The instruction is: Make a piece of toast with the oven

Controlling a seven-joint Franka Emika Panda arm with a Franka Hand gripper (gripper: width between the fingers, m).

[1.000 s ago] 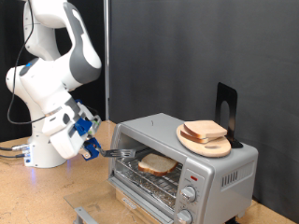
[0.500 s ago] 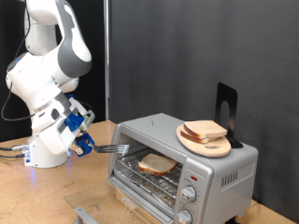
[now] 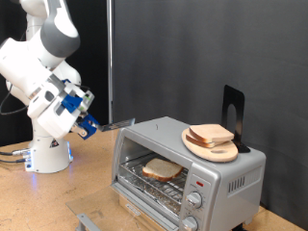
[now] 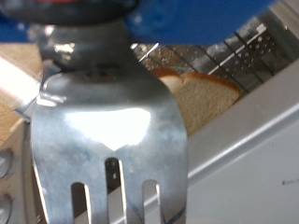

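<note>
The silver oven stands at the exterior view's right with its front open. One piece of toast lies flat on the wire rack inside. My gripper hangs to the left of the oven, above its top corner, shut on a metal fork whose tines point toward the oven. In the wrist view the fork fills the picture, its handle running up into the gripper. Behind it show the toast and the rack.
A round wooden board with more bread slices rests on the oven's roof, beside a black stand. The oven's knobs sit at its front right. The lowered door edge shows on the wooden table.
The arm has risen and drawn back to the left. The fork's tines have gone from the oven's mouth near the toast to above its top left corner.
</note>
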